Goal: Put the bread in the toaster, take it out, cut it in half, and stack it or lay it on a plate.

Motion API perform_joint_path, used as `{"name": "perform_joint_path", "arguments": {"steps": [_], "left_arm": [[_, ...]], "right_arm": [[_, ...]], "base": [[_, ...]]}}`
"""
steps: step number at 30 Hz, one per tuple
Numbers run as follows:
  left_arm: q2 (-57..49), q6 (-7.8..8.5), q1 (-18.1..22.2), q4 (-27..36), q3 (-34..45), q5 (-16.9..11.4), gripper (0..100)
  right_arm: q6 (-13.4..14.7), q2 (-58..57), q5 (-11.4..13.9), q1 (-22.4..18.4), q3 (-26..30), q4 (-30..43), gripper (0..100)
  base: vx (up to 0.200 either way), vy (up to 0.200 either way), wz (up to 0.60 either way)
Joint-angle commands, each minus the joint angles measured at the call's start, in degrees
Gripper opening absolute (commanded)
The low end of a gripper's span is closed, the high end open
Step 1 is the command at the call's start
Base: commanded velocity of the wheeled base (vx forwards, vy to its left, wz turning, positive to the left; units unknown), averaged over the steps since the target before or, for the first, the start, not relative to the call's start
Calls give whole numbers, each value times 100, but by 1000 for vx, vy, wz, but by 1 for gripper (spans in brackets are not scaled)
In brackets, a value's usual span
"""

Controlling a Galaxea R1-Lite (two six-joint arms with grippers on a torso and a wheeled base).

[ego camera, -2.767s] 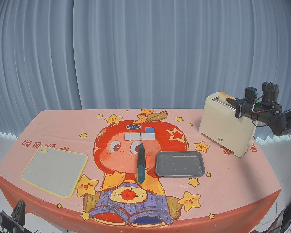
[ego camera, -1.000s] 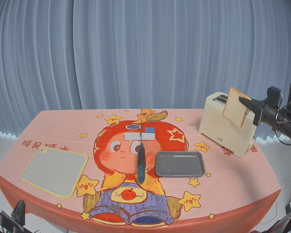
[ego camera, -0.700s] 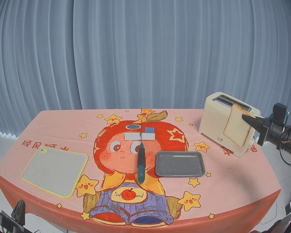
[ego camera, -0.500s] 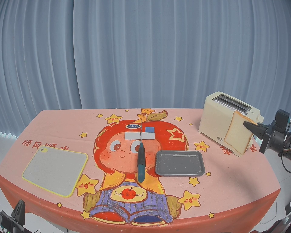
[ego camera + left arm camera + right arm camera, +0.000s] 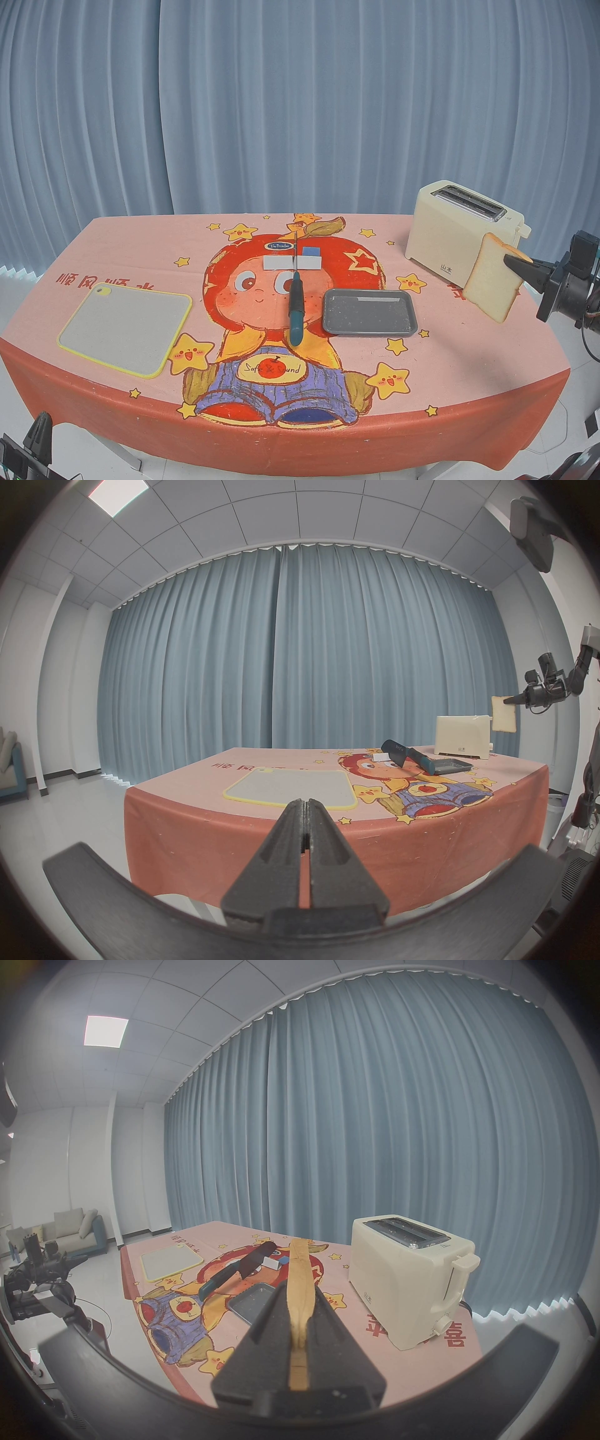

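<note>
A toasted slice of bread hangs upright in the air in front of the cream toaster, over the table's right part, with my right gripper shut on its top corner. In the right wrist view the bread stands edge-on between the fingers, with the toaster beyond, both slots empty. A grey plate lies at the table's middle, a teal-handled knife to its left. My left gripper is shut and holds nothing, low off the table's left front.
A grey cutting board with a yellow rim lies at the table's left front. The knife's blade rests on small white and blue blocks. A blue curtain hangs behind the table.
My right gripper pulled the bread up out of the toaster, then carried it down and toward the table's front right. The head camera has also shifted slightly.
</note>
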Motion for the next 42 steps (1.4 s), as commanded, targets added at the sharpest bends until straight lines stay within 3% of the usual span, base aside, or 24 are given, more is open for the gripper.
{"name": "perform_joint_path", "arguments": {"steps": [1, 7, 34, 42], "left_arm": [[-93, -7, 0, -7, 101, 2, 0], [-93, 2, 0, -7, 101, 2, 0], [-93, 2, 0, -7, 101, 2, 0], [-93, 2, 0, 2, 101, 2, 0]], "right_arm": [[0, 22, 1, 1, -5, 1, 0], [255, 13, -26, 115, -5, -25, 0], [475, -4, -114, 422, 83, -52, 0], [686, -13, -114, 554, 100, -52, 0]], "base": [[0, 0, 0], [0, 200, 0], [0, 200, 0], [0, 200, 0]]}}
